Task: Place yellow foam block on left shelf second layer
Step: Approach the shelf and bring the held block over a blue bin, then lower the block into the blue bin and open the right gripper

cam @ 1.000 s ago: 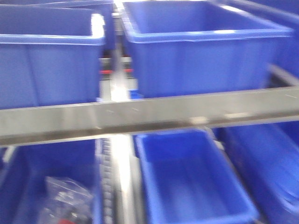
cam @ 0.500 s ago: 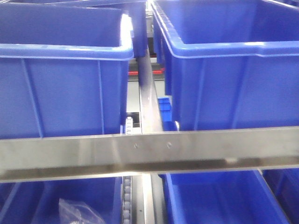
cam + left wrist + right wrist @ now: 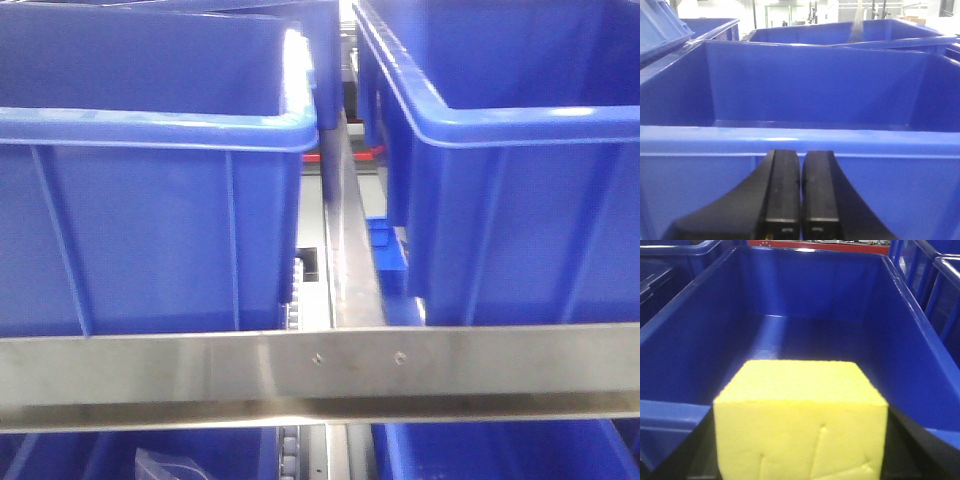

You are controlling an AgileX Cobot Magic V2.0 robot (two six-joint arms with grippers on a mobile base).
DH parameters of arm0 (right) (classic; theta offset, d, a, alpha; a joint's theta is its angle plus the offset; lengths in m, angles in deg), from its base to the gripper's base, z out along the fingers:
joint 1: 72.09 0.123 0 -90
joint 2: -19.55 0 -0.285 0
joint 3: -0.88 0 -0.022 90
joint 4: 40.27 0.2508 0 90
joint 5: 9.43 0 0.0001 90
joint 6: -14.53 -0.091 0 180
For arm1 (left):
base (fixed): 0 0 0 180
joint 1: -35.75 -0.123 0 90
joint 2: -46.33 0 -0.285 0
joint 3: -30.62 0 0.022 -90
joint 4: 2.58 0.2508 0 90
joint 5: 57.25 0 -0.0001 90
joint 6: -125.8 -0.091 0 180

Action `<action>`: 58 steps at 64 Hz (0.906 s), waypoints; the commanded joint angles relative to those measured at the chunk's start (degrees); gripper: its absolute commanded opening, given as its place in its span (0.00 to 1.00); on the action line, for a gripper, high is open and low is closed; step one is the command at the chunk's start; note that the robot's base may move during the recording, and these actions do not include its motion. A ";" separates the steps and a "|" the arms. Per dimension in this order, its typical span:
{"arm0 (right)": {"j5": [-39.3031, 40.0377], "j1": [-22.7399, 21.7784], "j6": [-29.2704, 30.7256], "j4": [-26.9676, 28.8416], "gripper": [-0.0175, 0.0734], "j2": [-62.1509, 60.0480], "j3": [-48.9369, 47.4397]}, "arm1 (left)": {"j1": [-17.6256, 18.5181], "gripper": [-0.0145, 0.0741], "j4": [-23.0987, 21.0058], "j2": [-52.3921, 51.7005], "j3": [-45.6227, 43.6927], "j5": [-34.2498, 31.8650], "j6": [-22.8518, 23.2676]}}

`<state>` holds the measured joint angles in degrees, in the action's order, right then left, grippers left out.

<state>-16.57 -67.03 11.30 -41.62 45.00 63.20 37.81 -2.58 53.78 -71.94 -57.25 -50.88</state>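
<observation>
Yellow foam block, blue bins

Bright yellow foam block fills the lower middle of the right wrist view: fine-pored, rectangular, sharp-edged, top face level, a few small creases on the near face. It sits clamped between the dark fingers of the right pincer, at a blue bin's near rim.

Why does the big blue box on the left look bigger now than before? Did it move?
No, the camera came closer. The left blue bin and the steel shelf rail both shifted in the front view, so the camera moved, not the bin.
</observation>
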 commanded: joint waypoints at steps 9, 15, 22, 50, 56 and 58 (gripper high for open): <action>5.20 -0.21 0.33 -0.41 0.72 0.48 -1.74 | 0.31 0.30 -0.32 -1.04 1.53 -4.68 0.19; 5.20 -0.21 0.33 -0.41 0.72 0.48 -1.74 | 0.31 0.30 -0.32 -1.04 1.53 -4.68 0.19; 5.50 -0.21 0.33 -0.41 0.72 0.48 -1.75 | 0.31 0.30 -0.32 -1.04 1.53 -4.68 0.19; 5.05 -0.21 -1.13 -0.35 0.72 2.50 -4.35 | 0.31 0.30 -0.32 -1.04 1.53 -4.68 0.19; 4.95 -0.21 -1.13 -0.35 0.72 6.51 -7.77 | 0.31 0.30 -0.32 -1.04 1.53 -4.68 0.19; 4.95 -0.21 -1.08 -0.35 0.72 8.52 -8.95 | 0.31 0.30 -0.32 -1.04 1.53 -4.68 0.19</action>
<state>-16.76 -67.03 10.22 -41.62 49.17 58.89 37.81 -2.58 53.78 -71.94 -57.25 -50.88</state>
